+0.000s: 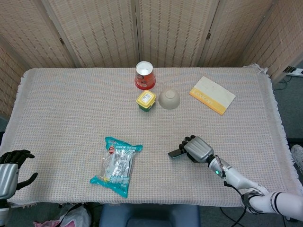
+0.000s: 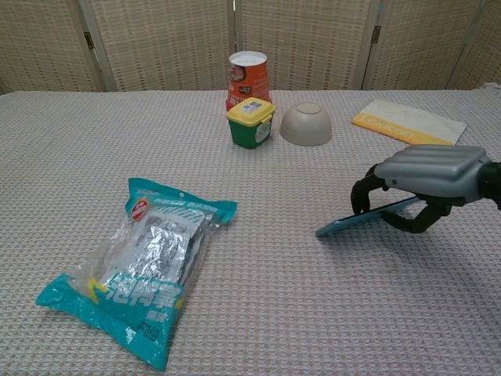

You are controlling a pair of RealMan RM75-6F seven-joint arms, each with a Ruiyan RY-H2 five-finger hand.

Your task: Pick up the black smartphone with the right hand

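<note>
Black smartphone (image 2: 362, 218), markings perhaps unreadable

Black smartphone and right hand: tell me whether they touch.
Touching. Chest view shows the right hand gripping the black smartphone, its fingers curled over the raised end.

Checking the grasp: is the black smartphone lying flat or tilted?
Tilted: in the chest view the black smartphone slants up into the right hand, which grips its raised end.
</note>
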